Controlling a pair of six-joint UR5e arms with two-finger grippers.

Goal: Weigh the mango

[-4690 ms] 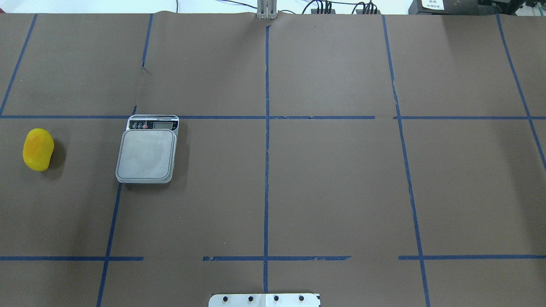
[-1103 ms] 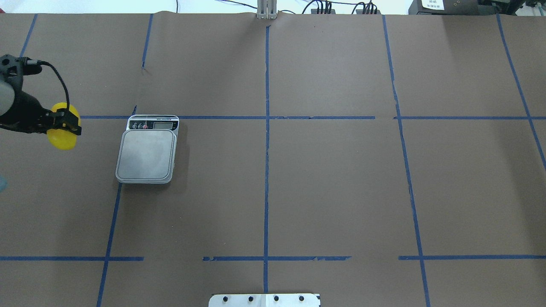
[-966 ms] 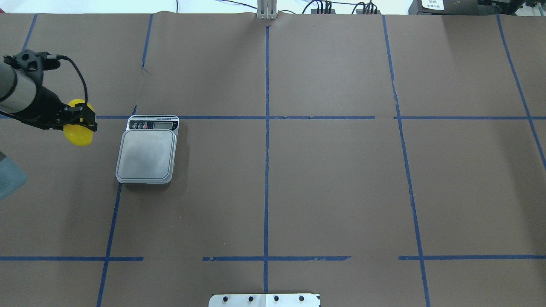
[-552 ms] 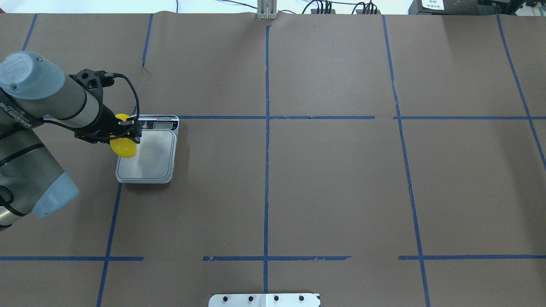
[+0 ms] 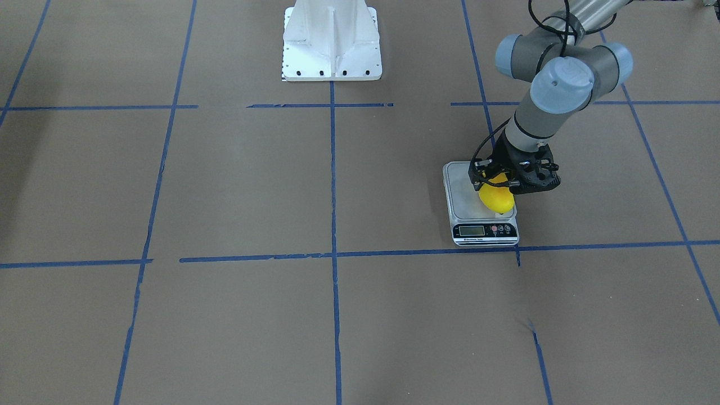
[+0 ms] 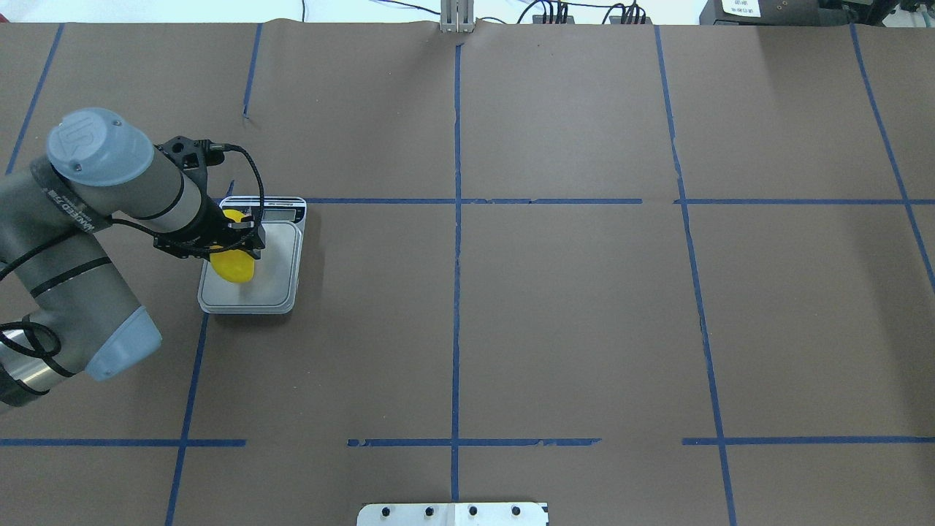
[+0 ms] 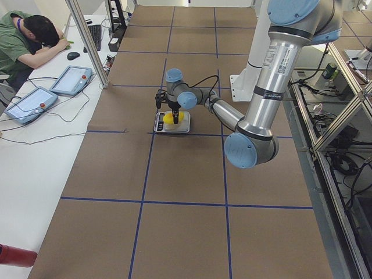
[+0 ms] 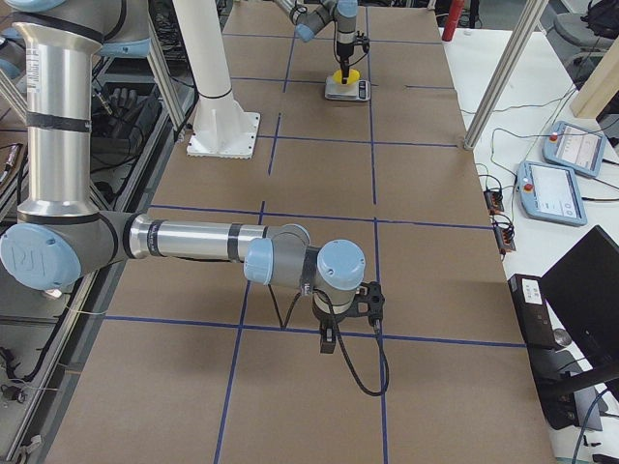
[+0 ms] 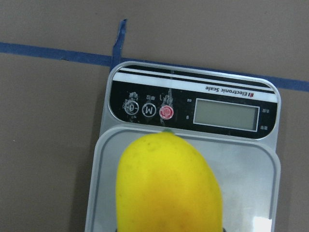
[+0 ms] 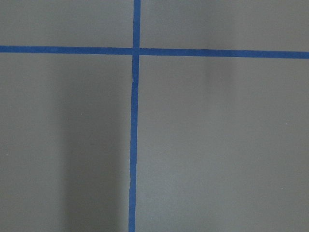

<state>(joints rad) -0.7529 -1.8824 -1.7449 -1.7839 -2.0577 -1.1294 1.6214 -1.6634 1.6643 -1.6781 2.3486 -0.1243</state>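
The yellow mango (image 6: 235,267) is in my left gripper (image 6: 235,241), which is opening to let it go. It is over the grey platform of the scale (image 6: 281,274), toward the platform's left half. I cannot tell whether it touches the platform. The front view shows the mango (image 5: 496,198) over the scale (image 5: 464,194), between the gripper's fingers. The left wrist view shows the mango (image 9: 169,188) in front of the scale's blank display (image 9: 226,116). My right gripper (image 8: 329,333) shows only in the exterior right view, well above the table; I cannot tell whether it is open or closed.
The brown paper table is marked with blue tape lines (image 6: 456,219). The robot's white base (image 5: 332,39) stands at the near middle edge. An operator (image 7: 29,35) sits at a side desk with tablets (image 7: 32,102), beyond the table's far edge.
My left arm lifted the mango from the table's far left and carried it rightward. It is now over the scale's platform. The scale has not moved.
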